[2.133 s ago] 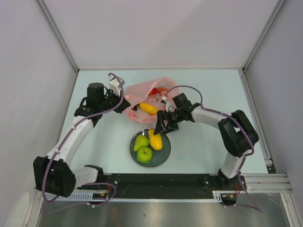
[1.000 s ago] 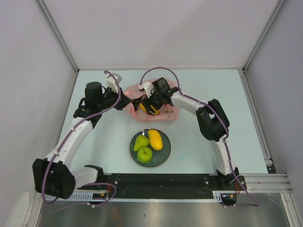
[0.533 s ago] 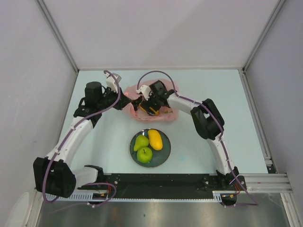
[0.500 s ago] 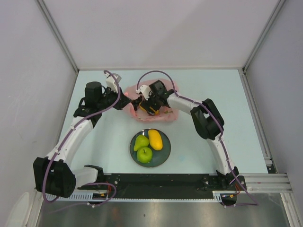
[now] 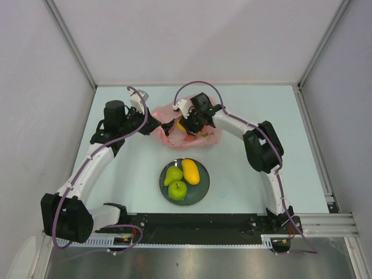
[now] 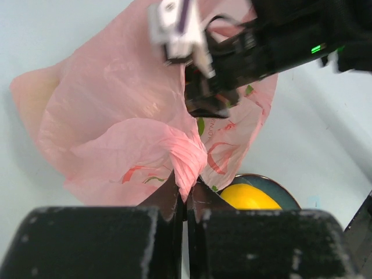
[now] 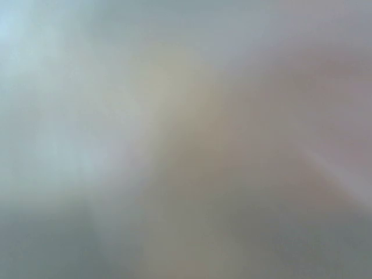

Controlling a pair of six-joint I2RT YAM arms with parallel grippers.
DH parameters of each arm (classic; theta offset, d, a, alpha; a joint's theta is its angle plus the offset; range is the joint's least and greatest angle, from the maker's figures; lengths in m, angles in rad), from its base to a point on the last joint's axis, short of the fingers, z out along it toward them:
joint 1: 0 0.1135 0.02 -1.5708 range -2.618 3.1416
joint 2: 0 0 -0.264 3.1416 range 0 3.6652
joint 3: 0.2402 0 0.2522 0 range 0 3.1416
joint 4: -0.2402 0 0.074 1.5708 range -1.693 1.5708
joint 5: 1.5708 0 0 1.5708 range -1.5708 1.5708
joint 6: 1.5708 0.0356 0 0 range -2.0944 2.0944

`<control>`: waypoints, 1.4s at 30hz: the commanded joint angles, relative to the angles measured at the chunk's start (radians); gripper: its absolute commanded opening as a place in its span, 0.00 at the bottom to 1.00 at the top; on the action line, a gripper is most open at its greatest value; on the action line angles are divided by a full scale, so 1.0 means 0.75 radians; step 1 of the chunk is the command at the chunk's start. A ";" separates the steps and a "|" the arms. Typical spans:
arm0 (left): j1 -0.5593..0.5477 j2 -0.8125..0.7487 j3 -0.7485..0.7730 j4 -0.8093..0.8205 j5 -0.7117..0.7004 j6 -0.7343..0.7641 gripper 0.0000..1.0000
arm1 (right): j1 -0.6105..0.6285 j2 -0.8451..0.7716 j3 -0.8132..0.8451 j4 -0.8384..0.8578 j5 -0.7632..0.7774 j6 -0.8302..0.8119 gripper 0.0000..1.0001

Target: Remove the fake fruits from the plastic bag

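Pink bag sits at both grippers, mouth up. Left gripper is clamped tight on a bunched fold of the rim, with the film pulled taut above its tips. Right gripper is down inside the mouth, just beyond the left one's pinch. A yellow fruit shows right at its fingers, touching or close to it. The right jaws are most likely already on the fruit. The right wrist's own camera is pure blur against the film.

Pear, mango and apple are out on the plate. That's back toward the bases from the right gripper, just in front of the bag.

My read is the step in hand is to grab the yellow one and lift it out. How I'd do it:
- Close across the fruit's narrow side. It looks like glossy plastic, so it will likely squirt out of an off-centre pinch.
- Get no film between pad and fruit, or the bag comes up with it.
- The left pinch is the anchor. Hold it firm and high so the mouth gapes and the bag can't follow.
- Lift straight up past the rim before swinging back to the plate.
- Set it on the bare patch beside the mango, not on top of the others, or something may roll off.
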 commanded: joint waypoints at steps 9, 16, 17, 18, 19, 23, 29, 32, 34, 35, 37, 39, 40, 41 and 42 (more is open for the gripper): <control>0.026 0.005 0.035 0.044 0.037 -0.033 0.00 | 0.062 -0.635 -0.336 -0.179 -0.235 -0.036 0.35; 0.026 -0.017 0.016 0.044 0.037 -0.025 0.01 | 0.080 -0.850 -0.522 -0.385 -0.338 -0.275 0.13; 0.026 -0.015 0.012 0.048 0.037 -0.027 0.00 | 0.086 -0.879 -0.551 -0.410 -0.340 -0.336 0.11; 0.026 -0.015 0.012 0.046 0.037 -0.029 0.00 | 0.099 -0.903 -0.583 -0.441 -0.330 -0.388 0.08; 0.026 -0.013 0.010 0.048 0.043 -0.033 0.00 | 0.107 -0.960 -0.667 -0.449 -0.316 -0.493 0.07; 0.022 -0.005 0.010 0.052 0.047 -0.041 0.00 | 0.156 -1.104 -0.884 -0.451 -0.246 -0.719 0.06; 0.020 0.005 0.004 0.054 0.045 -0.041 0.00 | 0.252 -1.229 -1.093 -0.343 -0.229 -0.891 0.05; 0.020 0.003 -0.018 0.052 0.045 -0.045 0.00 | 0.264 -1.208 -1.119 -0.300 -0.325 -0.910 0.05; 0.018 0.005 -0.025 0.046 0.045 -0.043 0.00 | 0.277 -1.204 -1.142 -0.277 -0.358 -0.908 0.05; 0.018 -0.001 -0.033 0.042 0.045 -0.043 0.00 | 0.285 -1.206 -1.150 -0.261 -0.377 -0.904 0.05; 0.018 -0.007 -0.043 0.038 0.047 -0.047 0.00 | 0.301 -1.210 -1.168 -0.239 -0.387 -0.857 0.05; 0.018 -0.007 -0.047 0.030 0.049 -0.051 0.00 | 0.342 -1.206 -1.173 -0.226 -0.393 -0.795 0.06; 0.018 -0.007 -0.047 0.028 0.051 -0.052 0.00 | 0.360 -1.206 -1.181 -0.224 -0.393 -0.769 0.07; 0.018 -0.007 -0.045 0.025 0.047 -0.049 0.00 | 0.379 -1.202 -1.185 -0.214 -0.393 -0.744 0.08; 0.018 -0.003 -0.045 0.017 0.045 -0.049 0.00 | 0.393 -1.194 -1.187 -0.210 -0.391 -0.728 0.08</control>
